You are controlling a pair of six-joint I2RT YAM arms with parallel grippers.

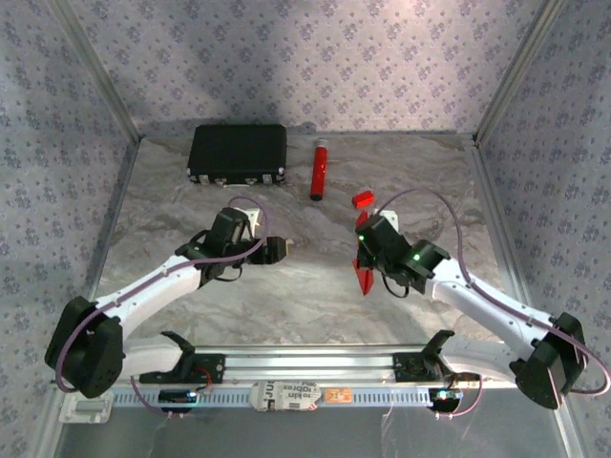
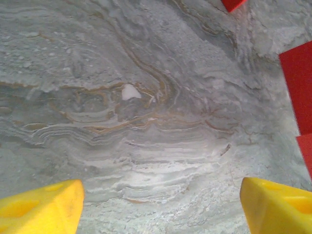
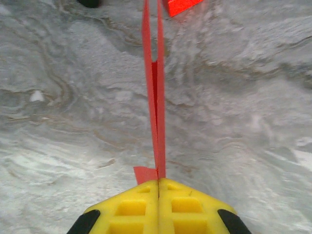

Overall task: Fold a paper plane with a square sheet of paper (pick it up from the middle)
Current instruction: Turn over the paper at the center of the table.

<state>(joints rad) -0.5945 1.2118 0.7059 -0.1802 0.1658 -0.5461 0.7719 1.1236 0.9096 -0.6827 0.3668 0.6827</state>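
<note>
- Red paper, folded into a slim pointed paper plane (image 1: 365,278), sits right of centre in the top view; I cannot tell whether its tip touches the table (image 1: 305,305).
- The right gripper (image 3: 158,183) is pressed together on the plane's fold, low in the middle of its wrist view.
- The left gripper (image 2: 161,204) is spread wide with nothing between its fingers, left of centre in the top view, apart from the plane.
- Step in hand, as I judge it: the folding is nearly finished (the shape is already a dart).
- The next move probably calls for a gentle lay-down, or for a light press on the wings.
- Count: one plane, one black case (image 1: 237,153), one red tube (image 1: 318,170), one small red block (image 1: 362,198), two grippers.
</note>
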